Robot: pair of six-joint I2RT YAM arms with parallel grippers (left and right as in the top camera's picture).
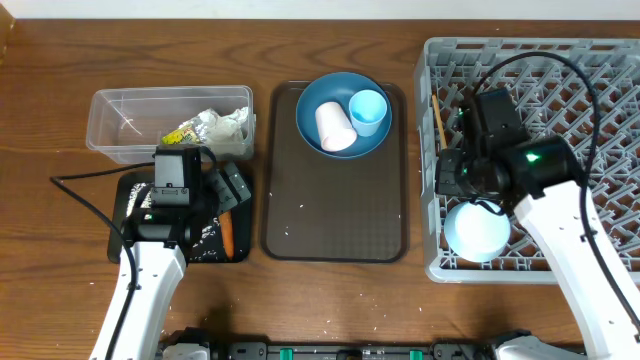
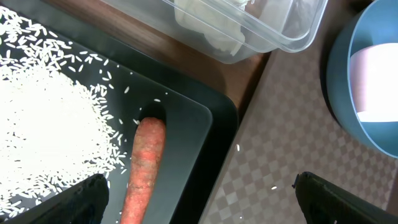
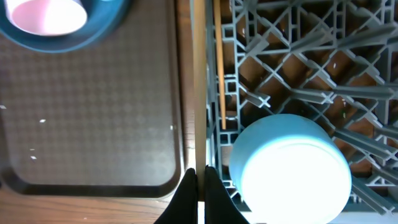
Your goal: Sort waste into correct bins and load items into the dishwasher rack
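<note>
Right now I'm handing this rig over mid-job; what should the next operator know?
Left gripper: open, over carrot in black tray.
Right gripper: shut on a chopstick at rack's edge.
Done: wrapper in tub; rice and carrot in black tray; bowl and other chopstick in rack.
Left: release chopstick; load plate, pink cup, blue cup from brown tray; stray grains there too.

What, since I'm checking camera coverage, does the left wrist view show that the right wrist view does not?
Only left wrist: rice and the carrot piece on the black tray, plus the clear tub holding the paper wrapper.
Only right wrist: the grey rack with a chopstick and the light-blue bowl in it, and the shut right pincer.
Both: the brown serving tray and the dark-blue plate with the pink cup.
</note>
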